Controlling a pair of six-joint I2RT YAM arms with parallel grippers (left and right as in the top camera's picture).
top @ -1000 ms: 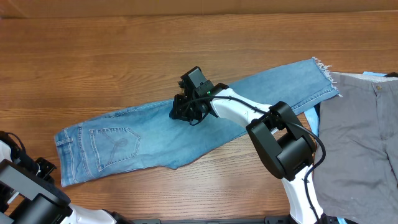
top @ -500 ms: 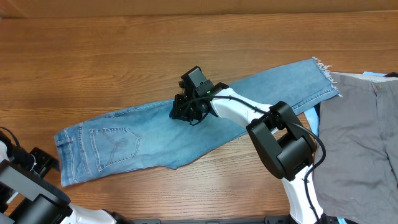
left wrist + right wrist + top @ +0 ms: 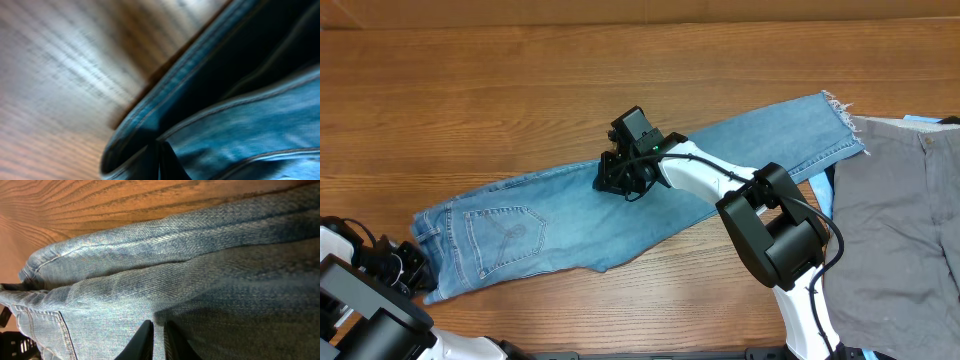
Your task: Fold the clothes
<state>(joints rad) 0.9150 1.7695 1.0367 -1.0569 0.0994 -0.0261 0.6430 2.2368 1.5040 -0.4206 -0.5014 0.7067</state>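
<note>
The clothes on the table are long light-blue jeans [image 3: 570, 215], laid out slantwise, with the frayed hem at the upper right and the back pocket at the lower left. My left gripper [image 3: 410, 268] is at the waistband's lower left corner. In the left wrist view its dark fingers [image 3: 160, 155] are shut together, with the blurred denim waistband [image 3: 260, 120] folded around their tips. My right gripper [image 3: 617, 180] presses down mid-leg. In the right wrist view its fingertips [image 3: 157, 330] stand almost together, pinching the denim [image 3: 175, 255].
Grey trousers [image 3: 905, 210] lie at the right edge, overlapping a bright blue item [image 3: 822, 188] next to the jeans' hem. The right arm [image 3: 775, 230] reaches over the table from the front. Bare wooden tabletop [image 3: 470, 100] stretches behind the jeans.
My left gripper has moved right onto the waistband corner, opened, then shut there. The waistband has bunched and shifted slightly right. The right gripper has stayed put.
</note>
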